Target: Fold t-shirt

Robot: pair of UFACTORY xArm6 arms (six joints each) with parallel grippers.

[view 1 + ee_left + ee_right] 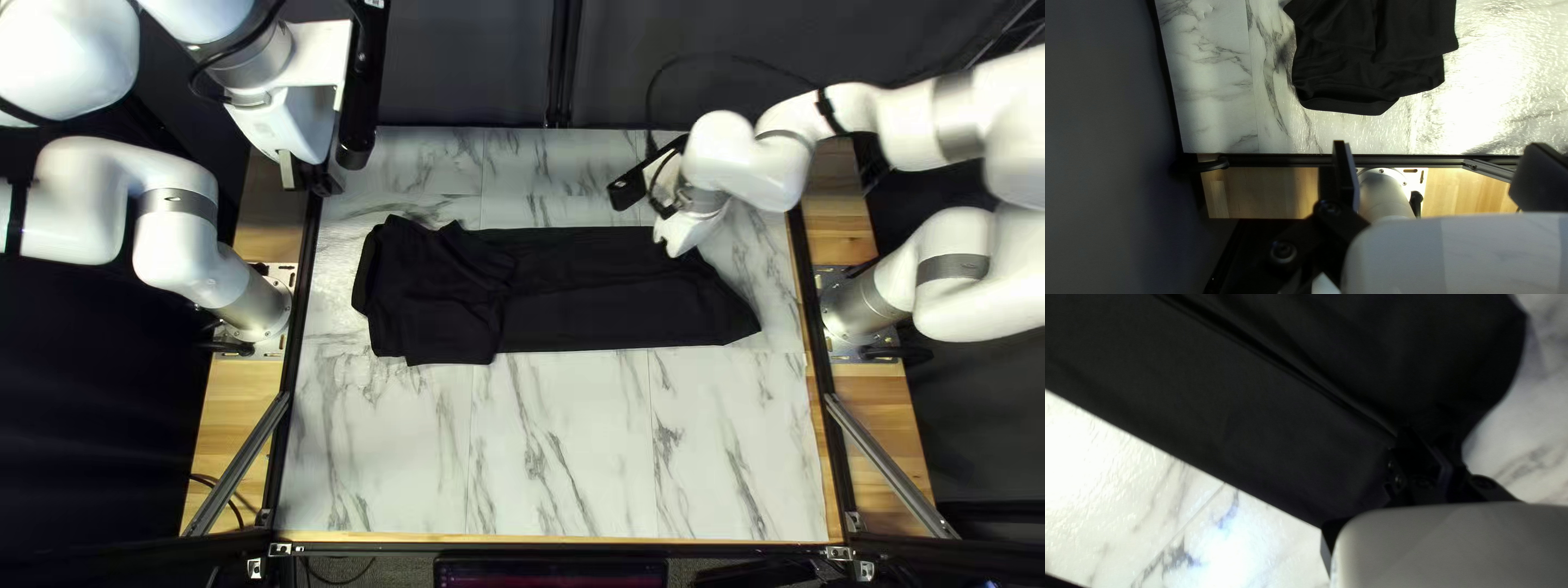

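In the top left view, the black t-shirt (621, 316) lies across the far half of the marble-patterned bench (566, 436), laid out as a long band from left to right. Its left end is bunched and layered, with a loose flap folded over it; the right part is smoother, marked by a lengthwise crease, and narrows to a pointed corner at the right. The left end effector (305, 180) hangs over the bench's far left corner, apart from the cloth. The right arm (751, 163) reaches in from the right, its end effector (677, 234) down at the shirt's far edge, toward the right end. A dark curtain (468, 65) hangs behind the bench.

In the left wrist view, the left end effector (1441, 147) stands wide apart, nothing held between its fingers. The shirt's layered end lies on the bench ahead of it, not touching. A black rail (1279, 160) runs along the bench's left edge, and the left arm's silver base (1384, 196) shows on the wooden board (1263, 190) beyond that edge.

In the right wrist view, the right end effector (1430, 443) is closed on the shirt, clamping a pinch of cloth. Ridges run from the pinch along the fabric, with flatter cloth beside them.
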